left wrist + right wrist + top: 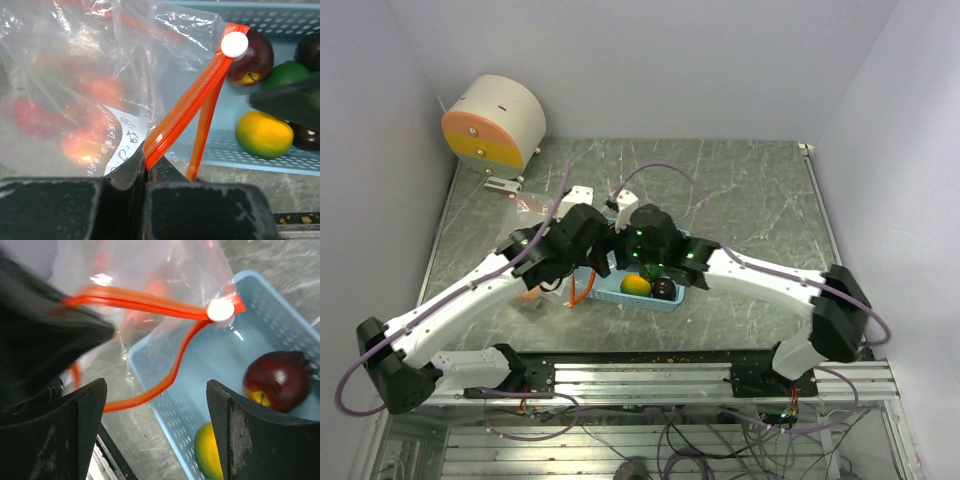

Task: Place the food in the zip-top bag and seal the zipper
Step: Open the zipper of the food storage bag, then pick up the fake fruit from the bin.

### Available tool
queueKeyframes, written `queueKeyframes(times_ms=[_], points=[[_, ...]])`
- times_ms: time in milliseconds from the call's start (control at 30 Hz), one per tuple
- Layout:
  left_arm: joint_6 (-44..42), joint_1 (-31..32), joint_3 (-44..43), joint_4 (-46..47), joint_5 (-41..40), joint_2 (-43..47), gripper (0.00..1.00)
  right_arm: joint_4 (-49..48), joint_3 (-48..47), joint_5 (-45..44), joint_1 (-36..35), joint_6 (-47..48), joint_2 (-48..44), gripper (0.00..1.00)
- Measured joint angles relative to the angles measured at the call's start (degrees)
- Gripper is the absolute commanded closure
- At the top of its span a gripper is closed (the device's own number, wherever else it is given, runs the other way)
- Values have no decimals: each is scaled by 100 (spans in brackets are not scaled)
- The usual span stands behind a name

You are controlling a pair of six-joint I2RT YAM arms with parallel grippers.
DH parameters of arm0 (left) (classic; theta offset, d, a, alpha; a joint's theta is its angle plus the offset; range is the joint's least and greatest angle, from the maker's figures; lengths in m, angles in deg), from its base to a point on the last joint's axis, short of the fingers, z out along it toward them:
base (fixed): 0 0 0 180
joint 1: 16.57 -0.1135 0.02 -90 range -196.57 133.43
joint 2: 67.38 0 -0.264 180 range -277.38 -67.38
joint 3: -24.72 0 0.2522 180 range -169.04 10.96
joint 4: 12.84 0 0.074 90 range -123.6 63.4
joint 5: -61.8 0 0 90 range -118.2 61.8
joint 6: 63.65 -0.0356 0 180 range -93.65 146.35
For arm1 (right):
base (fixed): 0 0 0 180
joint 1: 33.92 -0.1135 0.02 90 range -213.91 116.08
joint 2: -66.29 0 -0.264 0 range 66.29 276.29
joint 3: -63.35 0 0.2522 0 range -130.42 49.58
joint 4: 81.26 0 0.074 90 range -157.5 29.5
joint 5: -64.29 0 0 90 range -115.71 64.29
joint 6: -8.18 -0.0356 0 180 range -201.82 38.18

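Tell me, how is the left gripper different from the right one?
The left gripper is shut, pinching the orange zipper strip of the bag; the right gripper is open and holds nothing. The left gripper is beside the basket, outside it; the right gripper is above its corner. Both are black and close to the bag.

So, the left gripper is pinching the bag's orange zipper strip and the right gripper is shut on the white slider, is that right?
No: the right wrist view shows the right gripper open, clear of the white slider. The left gripper does pinch the orange zipper strip.
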Motion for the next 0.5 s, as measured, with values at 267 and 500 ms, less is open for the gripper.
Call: queueKeyframes(times_ms=[267,500], points=[[-66,-9,208,457,-59,37,93,455,317,-398,2,83,-1856,19],[-85,-33,212,549,-188,442,93,1189,289,-1377,203,-260,-1486,19]])
